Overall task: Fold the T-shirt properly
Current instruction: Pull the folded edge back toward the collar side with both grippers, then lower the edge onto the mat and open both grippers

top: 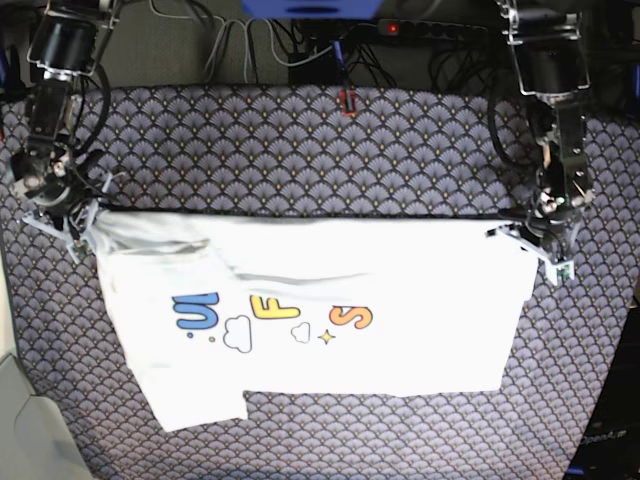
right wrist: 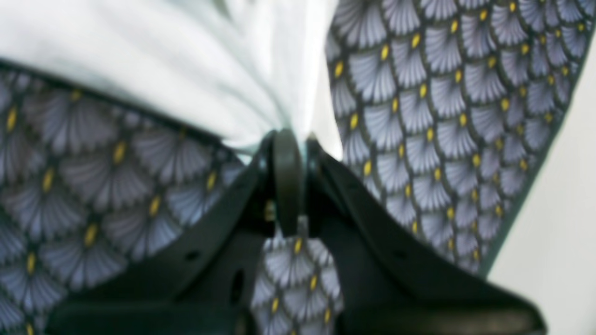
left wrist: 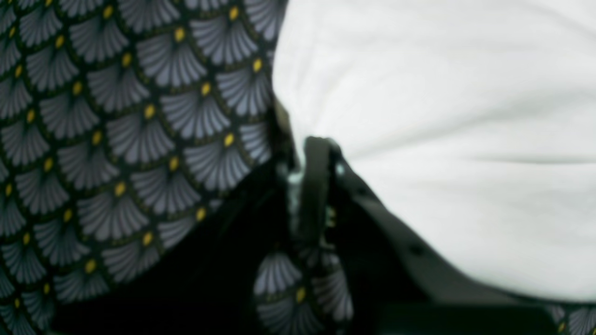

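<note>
Both end effectors pinch the T-shirt (top: 320,300) top edge corners.

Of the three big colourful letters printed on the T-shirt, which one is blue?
The leftmost letter in the base view, beside the yellow letter, on the T-shirt. The third, the orange letter, lies farthest right.

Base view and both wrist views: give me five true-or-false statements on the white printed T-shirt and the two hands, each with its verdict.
1. The white cotton T-shirt with colourful letters lies on the fan-patterned tablecloth. True.
2. The right hand is shut on the T-shirt. True.
3. The left hand hangs open, clear of the shirt. False: it is shut at the shirt's corner.
4. The print faces down. False: the letters show.
5. The shirt hangs off the table. False: it lies wholly on the cloth.
</note>
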Motion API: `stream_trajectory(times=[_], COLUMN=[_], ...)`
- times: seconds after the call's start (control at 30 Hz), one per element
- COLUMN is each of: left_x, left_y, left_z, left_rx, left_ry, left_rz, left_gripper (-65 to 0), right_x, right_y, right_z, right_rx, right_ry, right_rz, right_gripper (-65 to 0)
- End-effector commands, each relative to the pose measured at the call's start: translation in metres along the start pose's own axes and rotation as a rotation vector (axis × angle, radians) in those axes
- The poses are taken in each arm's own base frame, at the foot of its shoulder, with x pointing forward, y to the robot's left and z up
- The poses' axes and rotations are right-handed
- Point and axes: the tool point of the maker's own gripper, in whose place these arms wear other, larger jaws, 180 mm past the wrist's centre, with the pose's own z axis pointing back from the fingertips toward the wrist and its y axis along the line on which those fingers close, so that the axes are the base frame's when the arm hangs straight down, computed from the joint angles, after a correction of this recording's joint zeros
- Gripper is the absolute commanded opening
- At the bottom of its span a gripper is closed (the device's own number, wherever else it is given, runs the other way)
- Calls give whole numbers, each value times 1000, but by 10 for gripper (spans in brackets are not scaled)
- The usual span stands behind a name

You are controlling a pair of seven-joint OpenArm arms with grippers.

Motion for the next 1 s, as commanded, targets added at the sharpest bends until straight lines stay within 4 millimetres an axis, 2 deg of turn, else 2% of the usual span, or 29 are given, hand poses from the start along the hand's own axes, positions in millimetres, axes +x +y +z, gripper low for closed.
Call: stream_trajectory(times=[0.0, 0.23, 0.37, 0.6, 0.77, 0.97], left_x=[14, 2, -13, -33, -43, -50], left_y=[4, 9, 10, 17, 26, 38], left_z=[5, 30, 44, 63, 72, 81], left_rx=[12, 13, 15, 25, 38, 59], left_ry=[-29, -7, 20, 34, 49, 59], left_rz=[-9, -61, -92, -145, -174, -185], left_gripper=[-633, -633, -633, -633, -633, -633], right_x=[11, -9, -21, -36, -48, -63], right_y=[-17, -3, 13, 27, 20, -5], right_z=[10, 32, 42, 62, 69, 78], right_rx=[-50, -58, -14, -7, -27, -95], right_ry=[-32, -21, -31, -17, 5, 32], right_rz=[23, 78, 72, 121, 109, 58], right_gripper=[-650, -650, -650, -650, -650, -650])
